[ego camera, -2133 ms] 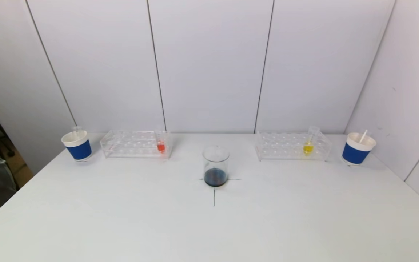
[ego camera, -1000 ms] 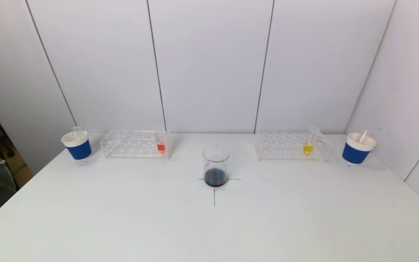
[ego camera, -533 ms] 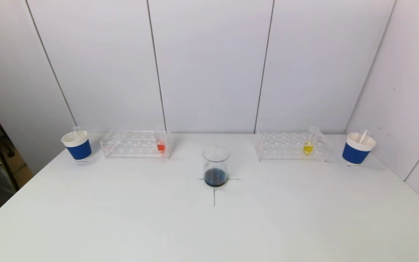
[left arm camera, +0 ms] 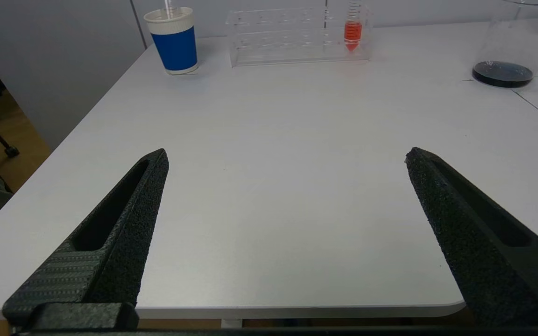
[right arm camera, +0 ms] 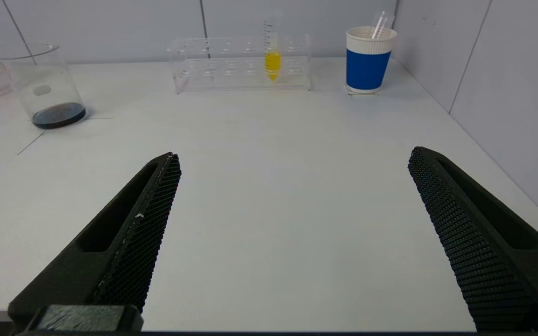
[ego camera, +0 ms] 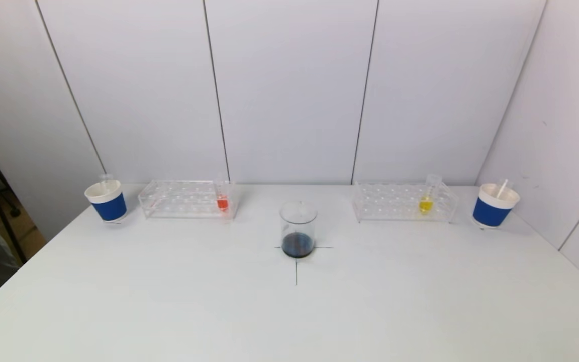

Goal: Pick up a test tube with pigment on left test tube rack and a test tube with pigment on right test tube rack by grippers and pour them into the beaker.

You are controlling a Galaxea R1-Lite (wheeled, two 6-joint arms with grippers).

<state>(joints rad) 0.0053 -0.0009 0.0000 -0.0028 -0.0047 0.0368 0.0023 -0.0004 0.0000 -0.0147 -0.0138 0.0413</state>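
Where arms stay unseen, beaker rim faint

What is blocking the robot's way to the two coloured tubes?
Nothing visible. Bare table lies between the open left end effector and the red tube, and between the open right end effector and the yellow tube.

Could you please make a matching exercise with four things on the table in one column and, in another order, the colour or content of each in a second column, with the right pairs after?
Column one:
1. tube in left rack
2. tube in right rack
3. beaker
4. paper cups

Column two:
a. dark liquid at the bottom
b. yellow pigment
c. blue band, white rim
d. orange-red pigment

Pairs: 1-d, 2-b, 3-a, 4-c
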